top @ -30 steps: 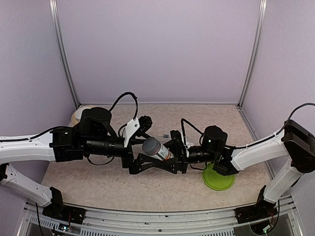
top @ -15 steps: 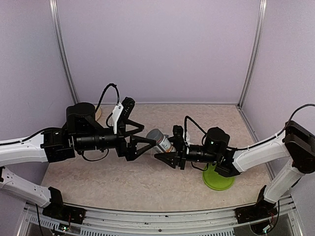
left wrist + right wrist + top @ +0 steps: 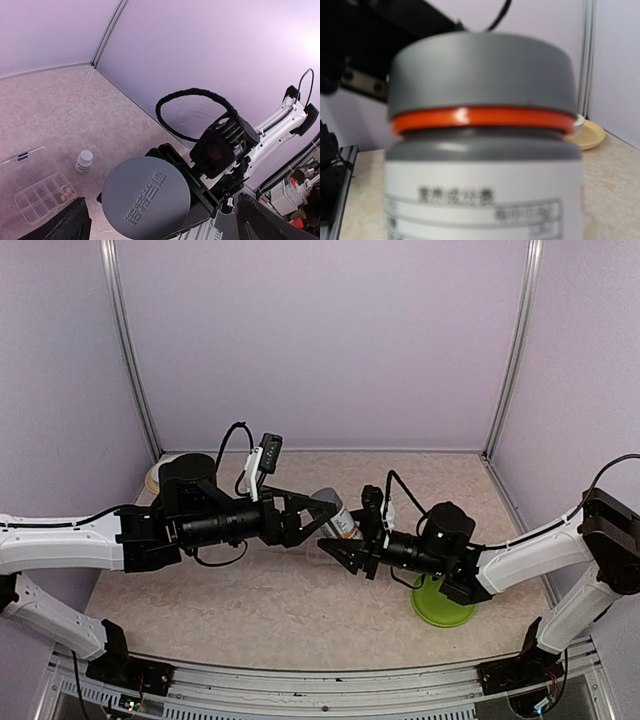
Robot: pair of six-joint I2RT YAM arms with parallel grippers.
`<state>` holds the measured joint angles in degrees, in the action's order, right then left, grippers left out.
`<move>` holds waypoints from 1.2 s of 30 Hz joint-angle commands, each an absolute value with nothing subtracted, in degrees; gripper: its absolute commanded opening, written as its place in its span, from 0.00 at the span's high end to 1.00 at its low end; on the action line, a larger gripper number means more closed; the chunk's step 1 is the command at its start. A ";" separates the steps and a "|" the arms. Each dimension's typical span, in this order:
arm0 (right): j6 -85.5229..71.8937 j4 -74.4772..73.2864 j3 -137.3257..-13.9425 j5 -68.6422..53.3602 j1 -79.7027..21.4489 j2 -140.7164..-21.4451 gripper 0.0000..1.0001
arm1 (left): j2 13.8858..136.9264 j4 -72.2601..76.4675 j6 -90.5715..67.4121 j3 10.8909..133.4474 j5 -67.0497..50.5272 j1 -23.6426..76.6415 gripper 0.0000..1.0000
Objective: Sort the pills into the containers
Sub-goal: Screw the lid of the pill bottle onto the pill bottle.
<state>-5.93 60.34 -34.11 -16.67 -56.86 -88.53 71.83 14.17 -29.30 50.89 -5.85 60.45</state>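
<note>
Bottle: grey cap — embossed Chinese characters.
Right gripper: clamps Bottle.
Left gripper: wide, flanking cap.
Containers: 9 o'clock of cap.

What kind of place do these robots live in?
Probably a robot test booth in a lab: plain lilac walls, metal posts, and one table with the left arm and right arm bolted at its near edge.

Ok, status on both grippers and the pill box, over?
Right gripper shut on grey-capped bottle, held aloft. Left gripper open, fingers flanking its cap. Pill box on table, few pills in one compartment. Small white bottle beside box.
</note>
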 commanded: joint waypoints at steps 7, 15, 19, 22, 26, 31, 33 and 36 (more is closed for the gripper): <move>-6.17 60.37 -34.31 -12.47 -57.62 -86.83 1.00 | 73.38 19.00 -32.28 51.25 -1.99 60.64 0.01; -6.07 58.63 -35.58 -12.05 -57.81 -87.92 1.00 | 73.58 19.85 -32.18 51.09 -2.27 60.80 0.01; -5.60 57.12 -36.56 -12.06 -58.19 -88.52 1.00 | 73.96 20.28 -32.32 51.21 -2.78 60.91 0.01; -5.54 57.25 -36.85 -12.25 -58.40 -88.89 1.00 | 74.14 20.47 -32.27 51.44 -3.24 60.91 0.01; -5.27 57.38 -36.90 -12.44 -58.71 -88.95 1.00 | 74.27 20.24 -32.06 51.59 -3.06 60.90 0.01; -5.15 55.93 -37.85 -12.35 -58.82 -89.56 1.00 | 74.33 20.42 -32.44 51.55 -3.43 60.91 0.01; -5.21 55.56 -38.37 -12.85 -58.87 -90.15 1.00 | 74.64 20.84 -32.66 51.63 -4.04 60.91 0.01; -4.66 54.14 -39.65 -13.23 -59.32 -91.30 1.00 | 74.95 21.63 -33.11 51.59 -4.64 61.05 0.01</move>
